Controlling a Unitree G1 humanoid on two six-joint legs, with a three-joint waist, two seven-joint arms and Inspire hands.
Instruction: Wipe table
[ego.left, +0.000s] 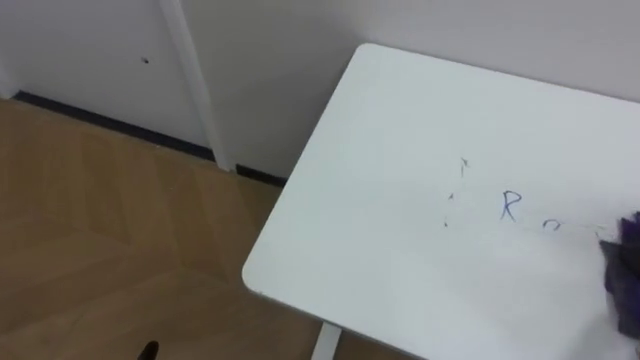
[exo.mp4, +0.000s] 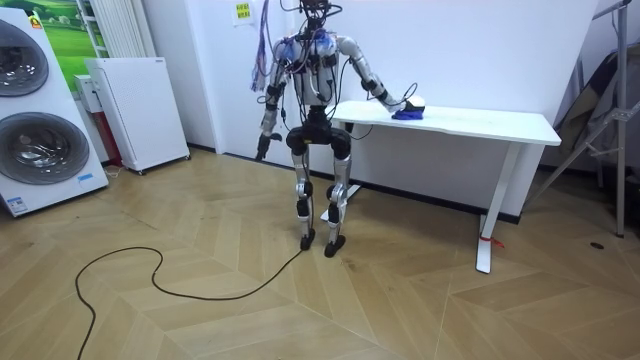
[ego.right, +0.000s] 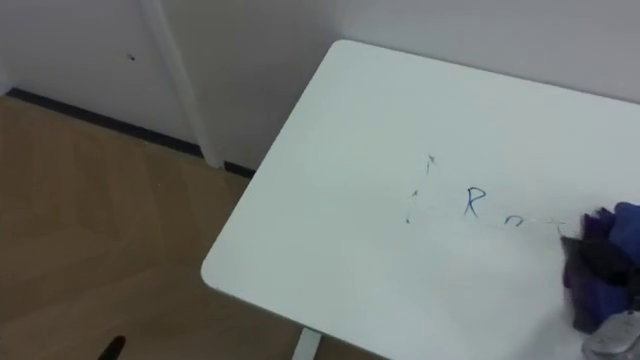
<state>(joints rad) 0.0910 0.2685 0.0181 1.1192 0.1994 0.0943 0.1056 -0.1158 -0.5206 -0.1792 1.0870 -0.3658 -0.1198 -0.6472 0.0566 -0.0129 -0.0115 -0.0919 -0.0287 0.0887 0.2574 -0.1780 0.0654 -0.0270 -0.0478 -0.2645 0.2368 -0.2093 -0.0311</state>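
White table (ego.right: 330, 200), 1 pale leg (ego.right: 305, 345) under its near edge. Blue marker scrawl (ego.right: 475, 203) on top, just left of the right hand (exo.mp4: 409, 104). Faint specks (ego.right: 415, 195) sit further left. Dark blue cloth (ego.right: 600, 265) lies bunched under that hand, touching the scrawl's right end.

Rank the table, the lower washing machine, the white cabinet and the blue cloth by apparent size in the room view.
Table
Then lower washing machine and white cabinet: too alike to rank, the machine cut by the edge
blue cloth, smallest
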